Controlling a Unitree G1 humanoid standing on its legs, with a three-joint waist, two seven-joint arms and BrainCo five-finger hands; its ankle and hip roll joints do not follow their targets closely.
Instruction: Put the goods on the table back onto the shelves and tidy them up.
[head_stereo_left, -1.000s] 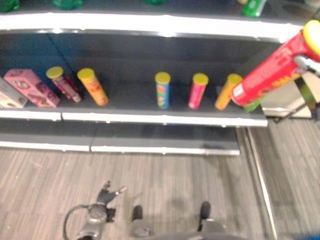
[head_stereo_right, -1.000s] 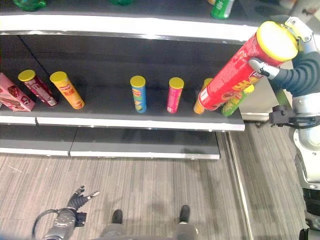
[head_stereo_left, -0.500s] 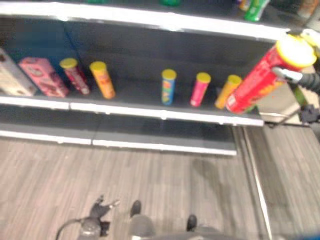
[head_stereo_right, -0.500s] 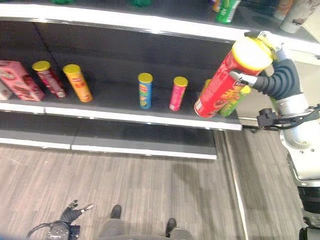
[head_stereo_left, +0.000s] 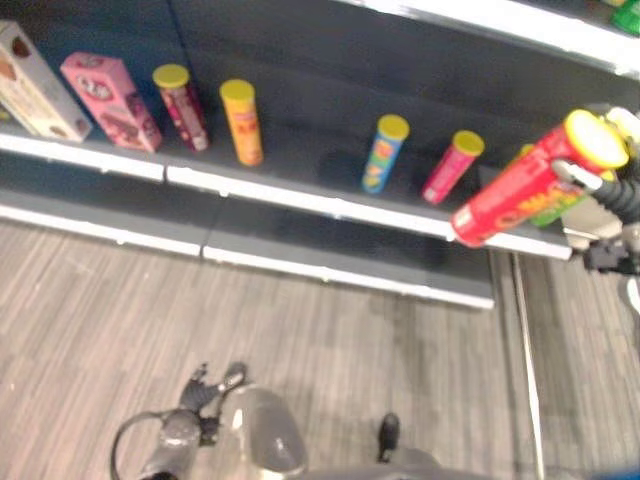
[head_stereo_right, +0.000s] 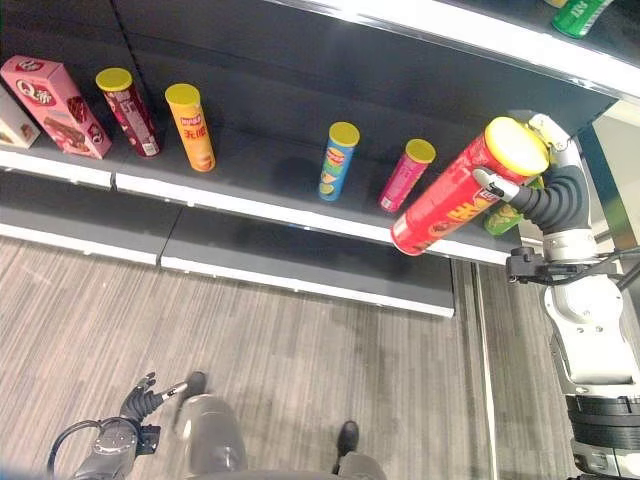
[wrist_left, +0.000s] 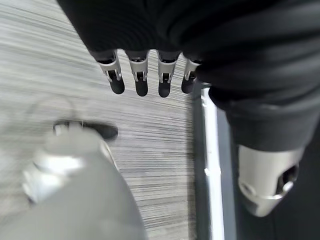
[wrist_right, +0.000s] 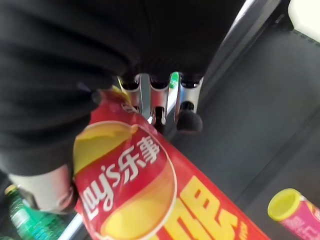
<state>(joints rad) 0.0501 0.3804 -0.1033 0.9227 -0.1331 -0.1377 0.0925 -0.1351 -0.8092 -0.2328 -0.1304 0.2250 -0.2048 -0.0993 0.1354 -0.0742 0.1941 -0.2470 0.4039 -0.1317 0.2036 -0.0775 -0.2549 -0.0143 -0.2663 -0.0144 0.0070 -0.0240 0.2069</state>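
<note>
A red crisp can (head_stereo_right: 450, 203) is held tilted in the right hand (head_stereo_right: 545, 190), fingers curled round it, above the shelf (head_stereo_right: 300, 215) edge — a green can (head_stereo_right: 503, 218) behind could be toppled. The left hand (head_stereo_right: 140, 402) hangs relaxed.

The right hand (head_stereo_right: 556, 190) now holds the red can (head_stereo_right: 455, 197) lower, tilted nearer the shelf (head_stereo_right: 300, 215) edge.
</note>
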